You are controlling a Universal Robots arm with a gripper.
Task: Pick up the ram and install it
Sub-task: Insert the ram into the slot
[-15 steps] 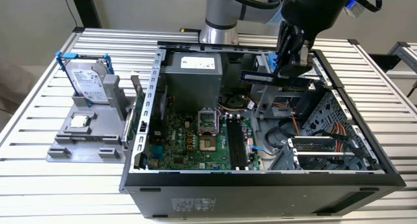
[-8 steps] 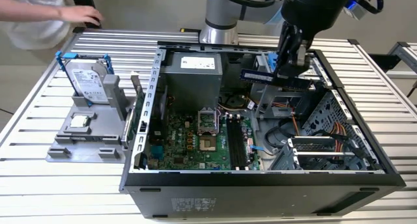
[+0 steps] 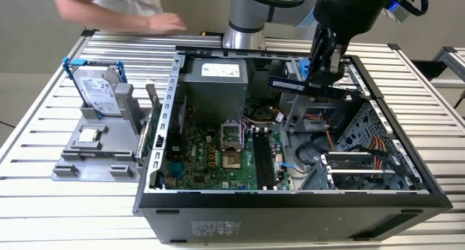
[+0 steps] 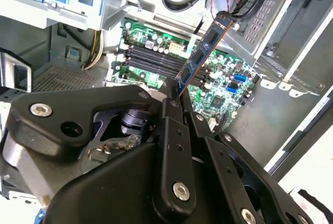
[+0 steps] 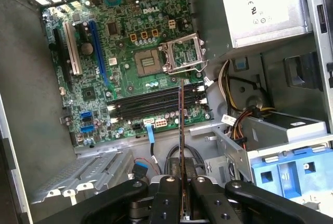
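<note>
ram (image 3: 305, 87): thin, flat, dark blue-green board stick, clamped by its faces in the gripper (image 3: 323, 80), whose fingers are closed on it. it hangs in the air above the open computer case (image 3: 291, 198), over the drive-cage side. its long axis is roughly level and lies crosswise to the long black slots (image 3: 263, 160), which sit lower, toward the exterior view's left. first wrist view shows the stick edge-on over the green motherboard (image 5: 130, 62). steel case on a ribbed bench (image 3: 73, 206).

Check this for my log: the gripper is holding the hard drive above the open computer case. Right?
No. The gripper is holding the ram, not the hard drive, above the open computer case; the second wrist view shows it.
</note>
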